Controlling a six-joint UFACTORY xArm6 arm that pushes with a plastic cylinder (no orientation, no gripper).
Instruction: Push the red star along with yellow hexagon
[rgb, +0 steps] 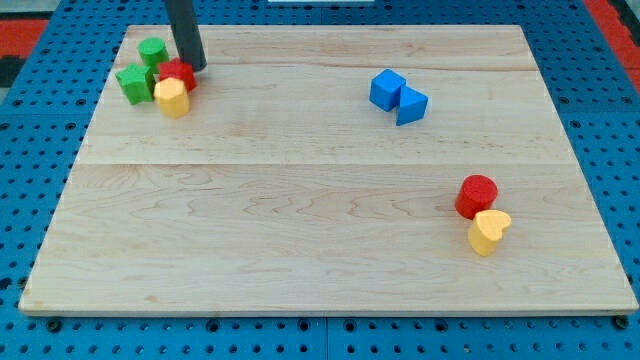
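One rod, no gripper jaws to judge, my tip (196, 67) touching red star (178, 73), yellow hexagon (172, 97) just below.

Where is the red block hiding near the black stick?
The red block is in the view's top left corner of the board, touching the yellow block, right of the green blocks, with my tip just beside it.

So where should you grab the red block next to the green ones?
I can't grab; I have no fingers, only a rod, so I push. My tip sits at the red block, on its upper-right side. That is probably the best side to press, because the yellow block rests against the red one's lower edge. Pushing towards the view's bottom should carry both along.
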